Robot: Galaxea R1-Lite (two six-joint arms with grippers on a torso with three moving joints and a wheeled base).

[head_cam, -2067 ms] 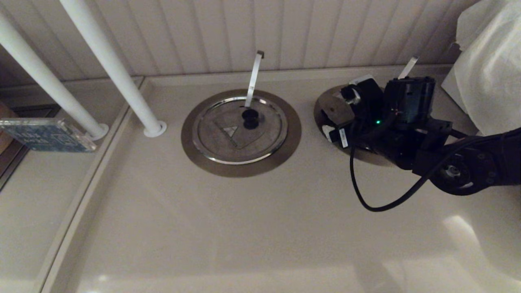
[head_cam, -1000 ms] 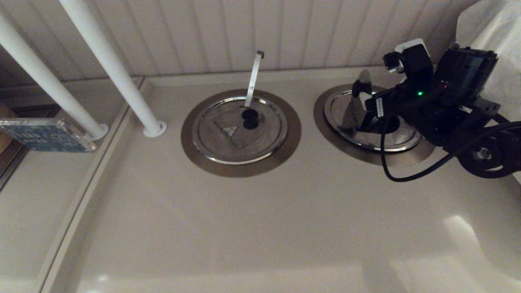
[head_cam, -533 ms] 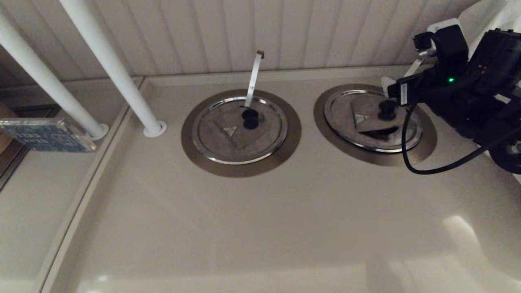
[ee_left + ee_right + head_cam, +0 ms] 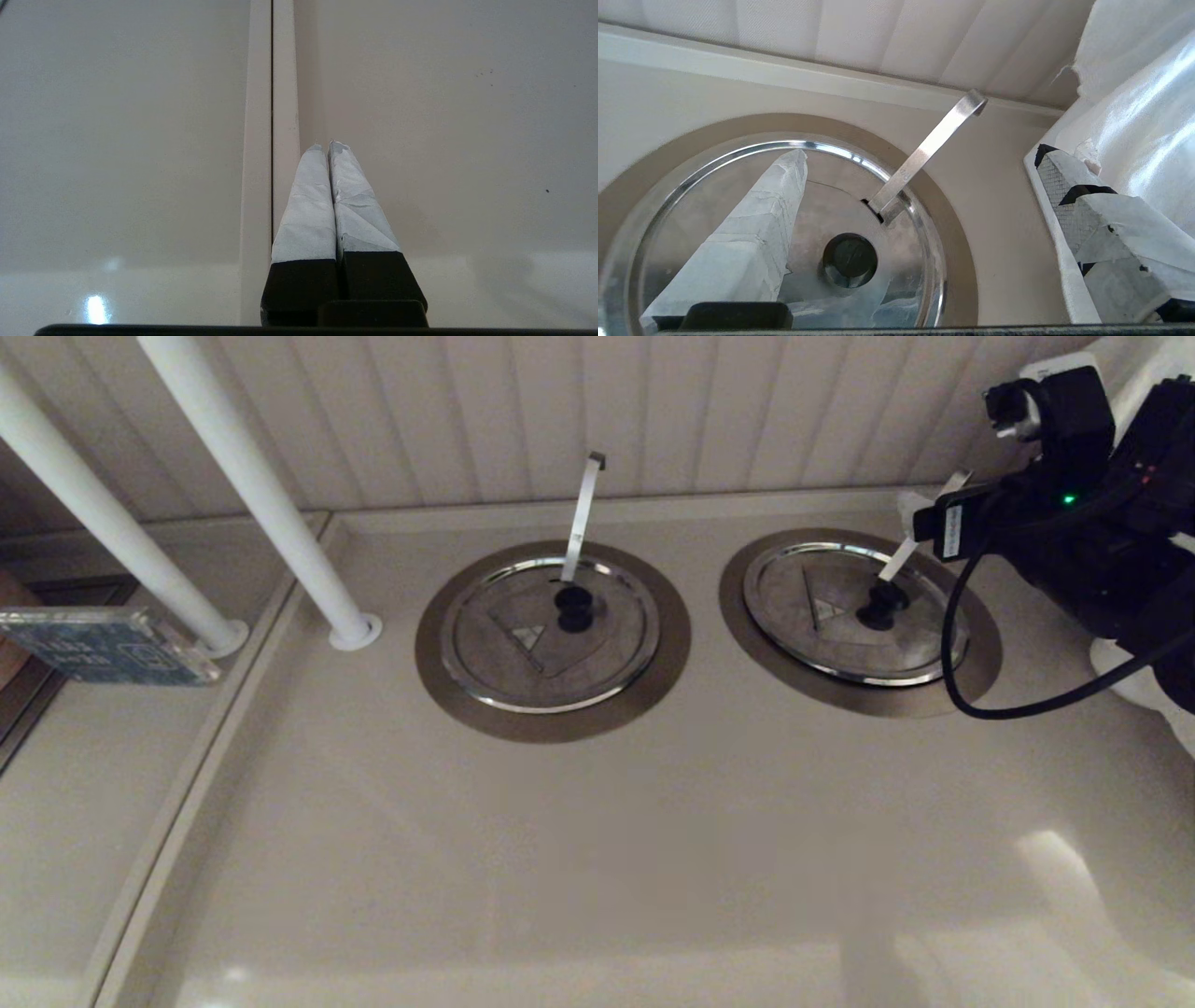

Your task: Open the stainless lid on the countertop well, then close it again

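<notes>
The stainless lid (image 4: 840, 649) lies flat in the countertop well (image 4: 738, 616) at the right. Its black knob (image 4: 881, 604) sits at the centre, and its wedge flap (image 4: 826, 609) lies down flush. The slanting metal strip (image 4: 901, 558) leans toward the wall. My right gripper (image 4: 943, 518) hangs open above the lid's far right edge and touches nothing. In the right wrist view the lid (image 4: 831, 205), the knob (image 4: 850, 260) and the strip (image 4: 929, 149) lie below the right gripper (image 4: 923, 156). My left gripper (image 4: 326, 145) is shut and empty over bare counter, out of the head view.
A second lid (image 4: 551, 653) with an upright strip (image 4: 583, 513) fills the ring to the left. Two white poles (image 4: 261, 495) stand at the back left, with a blue box (image 4: 103, 644) beside them. A white wrapped bulk (image 4: 1134, 116) stands close by one right finger (image 4: 1069, 186).
The right gripper was low over the right well with the flap lifted. The flap has dropped flat, and the gripper has let go and risen up and to the right.
</notes>
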